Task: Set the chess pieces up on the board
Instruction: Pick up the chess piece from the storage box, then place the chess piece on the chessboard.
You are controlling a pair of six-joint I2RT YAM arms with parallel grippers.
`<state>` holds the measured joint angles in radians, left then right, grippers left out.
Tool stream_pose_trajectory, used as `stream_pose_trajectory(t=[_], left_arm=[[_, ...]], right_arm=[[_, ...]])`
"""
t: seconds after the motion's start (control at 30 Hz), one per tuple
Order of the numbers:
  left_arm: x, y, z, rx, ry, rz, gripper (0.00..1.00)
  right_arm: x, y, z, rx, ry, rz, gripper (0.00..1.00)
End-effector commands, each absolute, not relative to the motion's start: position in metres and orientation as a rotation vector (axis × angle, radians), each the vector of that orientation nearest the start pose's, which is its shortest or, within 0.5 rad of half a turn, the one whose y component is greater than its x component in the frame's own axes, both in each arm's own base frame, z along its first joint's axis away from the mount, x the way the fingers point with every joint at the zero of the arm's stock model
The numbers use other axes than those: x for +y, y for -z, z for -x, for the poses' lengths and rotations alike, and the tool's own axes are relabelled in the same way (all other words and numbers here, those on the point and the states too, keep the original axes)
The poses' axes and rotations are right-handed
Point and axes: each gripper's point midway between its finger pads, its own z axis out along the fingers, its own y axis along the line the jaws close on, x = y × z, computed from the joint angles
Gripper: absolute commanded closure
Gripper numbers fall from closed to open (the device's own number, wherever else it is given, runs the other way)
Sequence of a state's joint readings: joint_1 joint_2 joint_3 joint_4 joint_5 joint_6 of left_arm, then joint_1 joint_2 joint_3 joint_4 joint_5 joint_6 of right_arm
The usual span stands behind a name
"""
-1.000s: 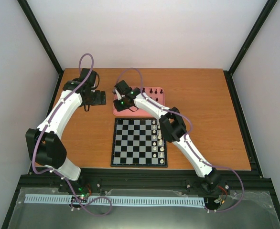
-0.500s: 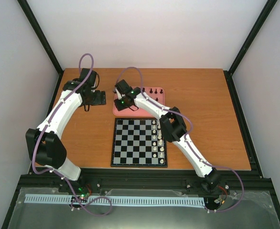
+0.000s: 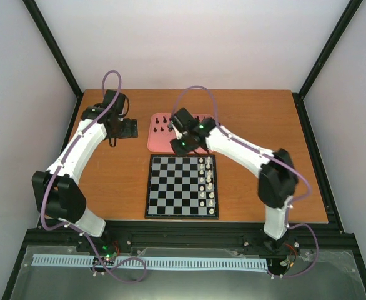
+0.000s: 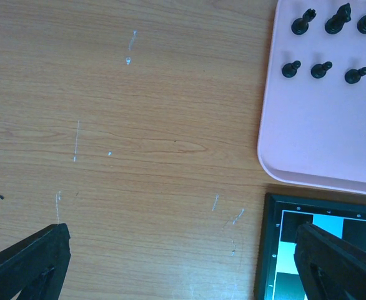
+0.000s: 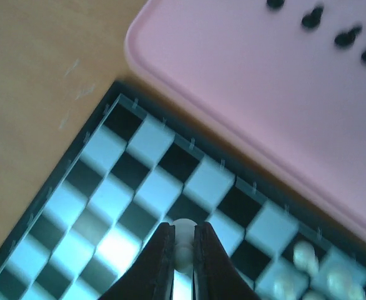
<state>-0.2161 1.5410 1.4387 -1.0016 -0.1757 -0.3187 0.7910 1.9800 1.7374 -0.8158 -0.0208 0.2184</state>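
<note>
Two pincers: left pincer (image 4: 180, 250) apart over wood counter (image 4: 139, 125); right pincer (image 5: 183, 250) clamped on cream piece (image 5: 184, 232) over checkered board (image 3: 170, 187).
Tray (image 3: 161, 144): pink, rounded, board's 12 o'clock, holding black pieces (image 4: 323, 67).

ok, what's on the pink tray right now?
Small black pieces in two rows on the pink tray; its visible near part is bare. The right arm covers the tray's right side from above, so no full count.

Cream chess pieces (image 3: 207, 181) line the board's (image 3: 170, 187) right side; black ones (image 3: 162, 129) stand on the pink tray (image 3: 158, 143).
</note>
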Motion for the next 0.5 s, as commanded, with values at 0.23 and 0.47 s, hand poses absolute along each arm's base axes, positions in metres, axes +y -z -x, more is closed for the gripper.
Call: stream_pose_trajectory(t=[0.23,0.47], left_arm=[[-0.055,-0.203,-0.374,2.607,-0.02,0.211,0.0],[-0.054,-0.199,-0.37,2.615,-0.025,0.215,0.0]], right_arm=[[0.29,-0.114,-0.19,2.762,-0.304,0.73,0.97],[0.263,-0.085,-0.156,2.797,-0.287,0.629,0.97]])
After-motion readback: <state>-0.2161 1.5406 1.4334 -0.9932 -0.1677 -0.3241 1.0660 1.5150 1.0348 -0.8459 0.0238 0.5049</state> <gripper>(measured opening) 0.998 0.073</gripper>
